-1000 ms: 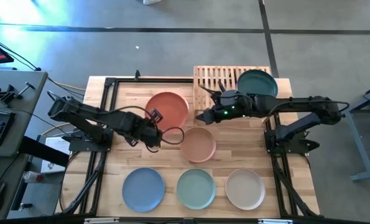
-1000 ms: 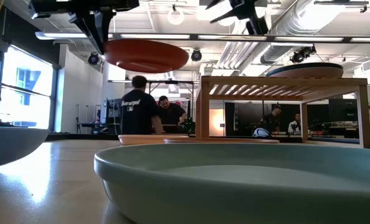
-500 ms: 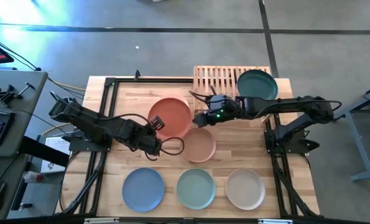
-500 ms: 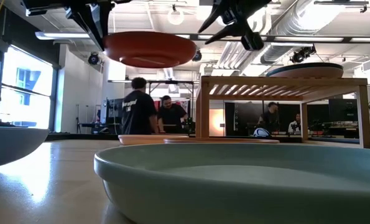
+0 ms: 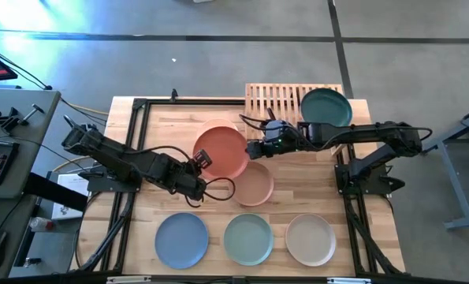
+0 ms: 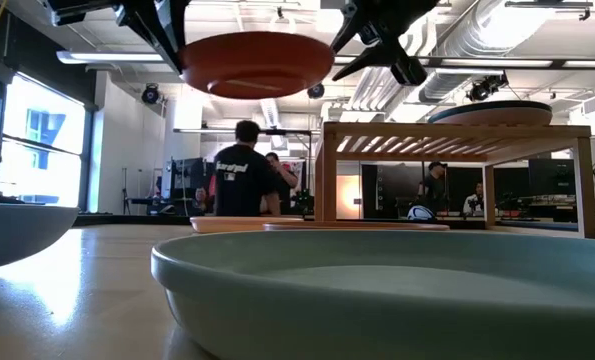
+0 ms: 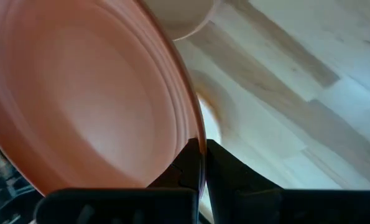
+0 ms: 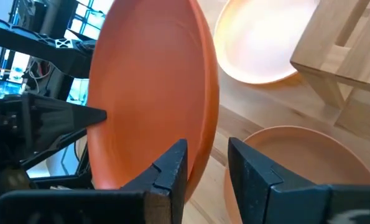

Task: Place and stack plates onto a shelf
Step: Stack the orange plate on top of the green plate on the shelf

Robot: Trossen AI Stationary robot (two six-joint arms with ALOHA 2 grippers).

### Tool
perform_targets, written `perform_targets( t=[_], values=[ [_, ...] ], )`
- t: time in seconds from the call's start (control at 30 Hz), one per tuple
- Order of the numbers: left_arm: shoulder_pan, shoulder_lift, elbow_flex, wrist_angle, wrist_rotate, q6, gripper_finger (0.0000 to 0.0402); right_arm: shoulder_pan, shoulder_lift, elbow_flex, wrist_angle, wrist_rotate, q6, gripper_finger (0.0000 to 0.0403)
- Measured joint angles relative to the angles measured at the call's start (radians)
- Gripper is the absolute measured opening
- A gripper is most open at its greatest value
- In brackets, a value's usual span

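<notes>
Left pincer clamped mid-table, raised, right pincer parted, reaching toward it

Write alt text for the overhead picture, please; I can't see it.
From above, the left gripper holds a rust red plate in the air while the open right gripper meets its far rim. A dark teal plate sits on the wooden shelf.

The mint plate is cut off at the low view's bottom edge and hides most of the table.
</notes>
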Motion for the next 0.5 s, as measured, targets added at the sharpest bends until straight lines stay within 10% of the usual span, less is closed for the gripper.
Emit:
perform_targets(
  t=[0.5],
  values=[
    [0.0,0.0,0.0,0.019,-0.031,0.06,0.0003,0.0,0.0,0.0,-0.011,0.025,0.004,0.0011]
  ],
)
